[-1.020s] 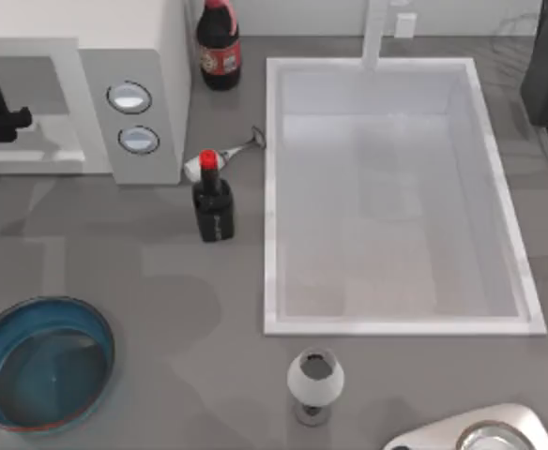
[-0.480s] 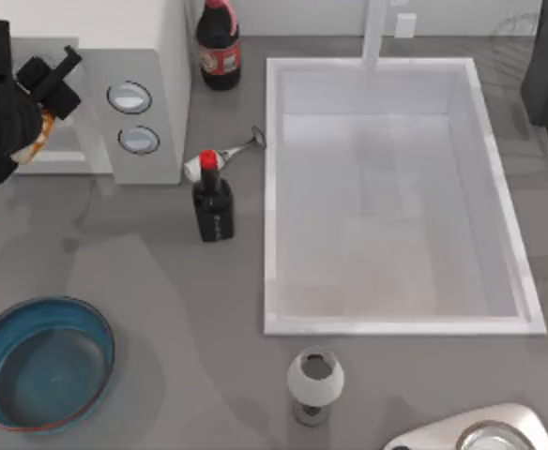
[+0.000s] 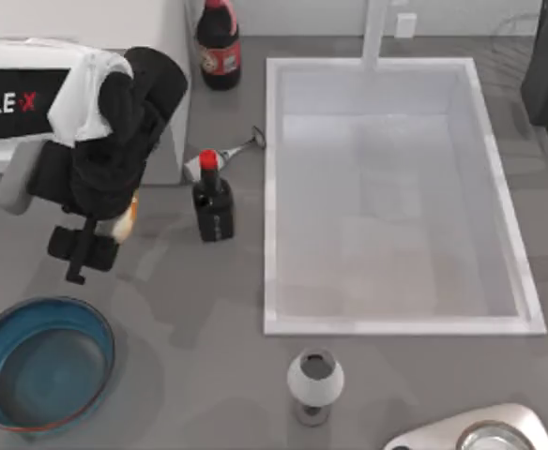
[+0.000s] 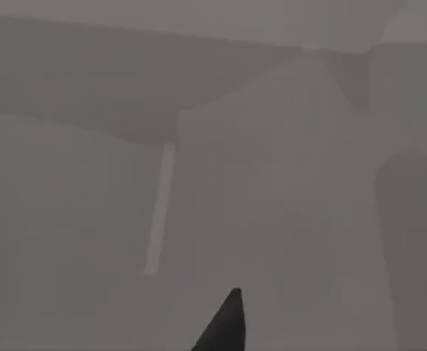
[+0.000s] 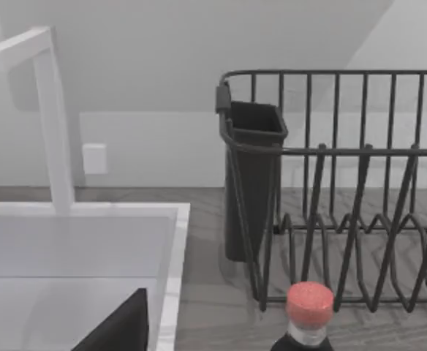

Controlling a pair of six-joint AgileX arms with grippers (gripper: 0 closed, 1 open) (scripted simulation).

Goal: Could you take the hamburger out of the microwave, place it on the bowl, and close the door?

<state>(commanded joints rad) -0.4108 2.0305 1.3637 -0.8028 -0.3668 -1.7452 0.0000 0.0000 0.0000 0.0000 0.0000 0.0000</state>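
You can see a sliver of the hamburger (image 3: 124,223) tucked under the left arm's black wrist, in front of the microwave (image 3: 166,56) and above the grey bench (image 3: 180,309); the bowl (image 3: 41,364) sits well apart at the bench's front left corner. A dark bottle (image 3: 213,199) stands just beside the arm, with the sink (image 3: 391,192) to its right. The left arm reaches over the microwave and angles down, its left tool (image 3: 82,251) pointing toward the bowl; you cannot tell how far its fingers are spread or whether they grip the hamburger.
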